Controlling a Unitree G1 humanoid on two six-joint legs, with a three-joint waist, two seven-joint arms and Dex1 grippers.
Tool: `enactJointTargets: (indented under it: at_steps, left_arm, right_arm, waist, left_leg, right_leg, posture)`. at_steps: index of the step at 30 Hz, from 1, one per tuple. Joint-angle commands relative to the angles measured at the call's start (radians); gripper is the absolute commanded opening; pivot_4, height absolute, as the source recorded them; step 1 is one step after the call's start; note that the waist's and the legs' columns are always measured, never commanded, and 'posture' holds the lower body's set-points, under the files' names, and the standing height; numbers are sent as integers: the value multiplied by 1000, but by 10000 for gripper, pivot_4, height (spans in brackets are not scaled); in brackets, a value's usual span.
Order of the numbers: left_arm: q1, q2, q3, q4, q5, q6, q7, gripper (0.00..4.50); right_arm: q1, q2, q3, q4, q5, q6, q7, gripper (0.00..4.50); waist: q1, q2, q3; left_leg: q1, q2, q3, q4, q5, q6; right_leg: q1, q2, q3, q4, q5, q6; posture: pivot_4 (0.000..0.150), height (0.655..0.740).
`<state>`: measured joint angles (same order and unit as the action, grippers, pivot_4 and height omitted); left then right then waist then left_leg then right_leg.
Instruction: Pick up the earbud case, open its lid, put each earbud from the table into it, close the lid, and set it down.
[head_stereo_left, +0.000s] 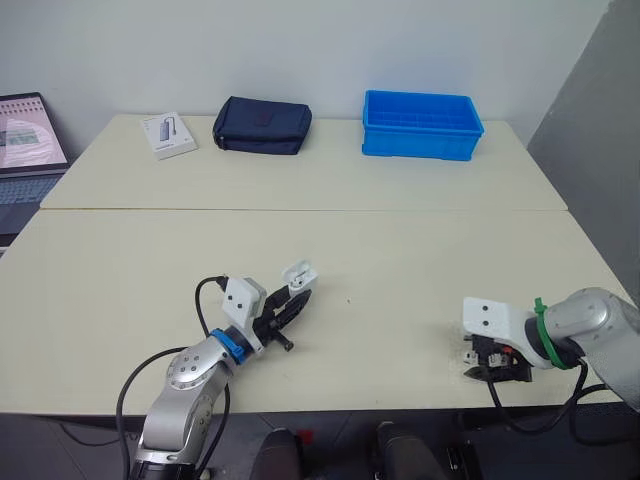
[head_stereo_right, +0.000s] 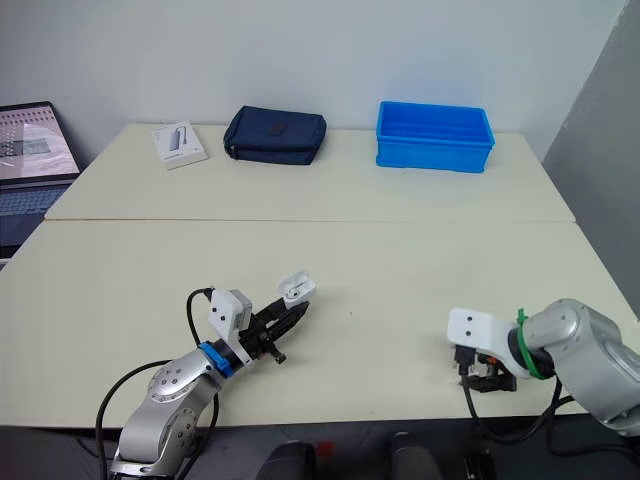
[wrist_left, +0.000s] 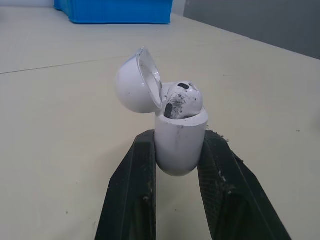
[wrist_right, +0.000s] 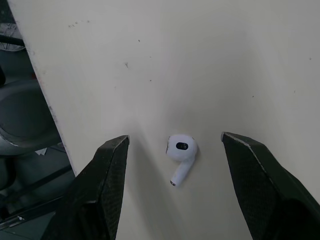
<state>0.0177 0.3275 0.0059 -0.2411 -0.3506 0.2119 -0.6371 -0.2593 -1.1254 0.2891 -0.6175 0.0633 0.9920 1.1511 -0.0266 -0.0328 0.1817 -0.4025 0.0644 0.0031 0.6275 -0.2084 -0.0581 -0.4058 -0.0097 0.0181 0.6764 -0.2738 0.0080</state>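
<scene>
— Where is the case (wrist_left: 179, 150)?
— Our left gripper (head_stereo_left: 292, 308) clamps its body low down. That leaves the lid (wrist_left: 136, 85) hinged open and the mouth free, with one earbud (wrist_left: 182, 100) seated inside.
— And the other?
— The loose earbud (wrist_right: 181, 152) lies on the table (wrist_right: 225, 60), close to its front edge. Our right gripper (wrist_right: 175, 141) straddles it, fingers spread wide. We judge there's bare tabletop between our arms for carrying it across.

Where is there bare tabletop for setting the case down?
Bare: the wide middle between the left gripper holding the earbud case and the right gripper over the loose earbud. Crowded: the far edge, with booklet, dark pouch and blue bin.
</scene>
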Motion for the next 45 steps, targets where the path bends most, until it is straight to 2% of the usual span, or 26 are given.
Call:
enactJointTargets:
  at_steps: [1,11,14,20,29,32,36,42,45]
  left_arm:
    - [-7,-2,-3,-49,-7,-8,9,7782]
    - [0,-3,-5,-48,-7,-12,19,7782]
    - [-2,-4,-5,-42,-6,-16,19,7782]
    - [-5,-5,-5,-37,-4,-18,18,7782]
    - [-14,-3,-1,-22,-4,-28,10,7782]
    - [-24,-2,2,-15,-7,-31,6,7782]
    - [-49,0,0,-9,-11,-31,-3,7782]
    - [-105,-1,1,0,-14,-28,-17,7782]
    - [-122,-1,-4,-8,-20,-25,-27,7782]
  right_arm:
    - [11,16,4,17,16,14,-39,30510]
    - [19,29,31,53,29,15,-90,30510]
    - [22,28,40,56,26,3,-97,24768]
    - [20,22,44,62,15,-32,-105,3846]
    - [-68,43,-32,36,73,-64,-82,3635]
    - [-140,136,-74,48,123,-83,-111,3635]
    - [-227,402,-160,98,198,-157,-234,3635]
    - [-210,771,-203,178,272,-458,-374,3635]
    - [-193,868,-169,208,266,-524,-412,3635]
  waist:
    - [0,0,0]
    - [-2,-2,-1]
    - [-2,-3,-2]
    - [-2,-4,-2]
    - [-2,-4,-2]
    - [-3,-5,-2]
    - [-5,-5,-2]
    - [-2,-5,-2]
    - [-1,-4,-2]
  left_leg:
    - [0,0,0,0,0,0]
    - [1,0,0,1,0,0]
    - [1,0,-1,1,0,0]
    - [0,0,-1,0,0,0]
    - [0,0,0,0,0,0]
    - [0,0,0,-1,0,0]
    - [0,1,-2,-2,0,0]
    - [-4,1,-3,-2,0,0]
    - [-6,1,-3,-2,0,0]
  right_leg:
    - [0,0,0,0,0,0]
    - [1,0,0,0,0,0]
    - [1,0,0,0,0,0]
    - [1,0,0,0,0,0]
    - [0,0,0,0,0,0]
    - [0,1,0,0,0,0]
    - [-1,2,-1,0,3,5]
    - [-2,3,-1,-1,3,6]
    - [-3,3,-2,-1,3,7]
  posture:
    - [1500,7400]
    - [1500,7400]
    - [1500,7400]
    - [1500,7400]
    - [1500,7400]
    - [1500,7400]
    - [1500,7400]
    - [1500,7400]
    - [1500,7400]
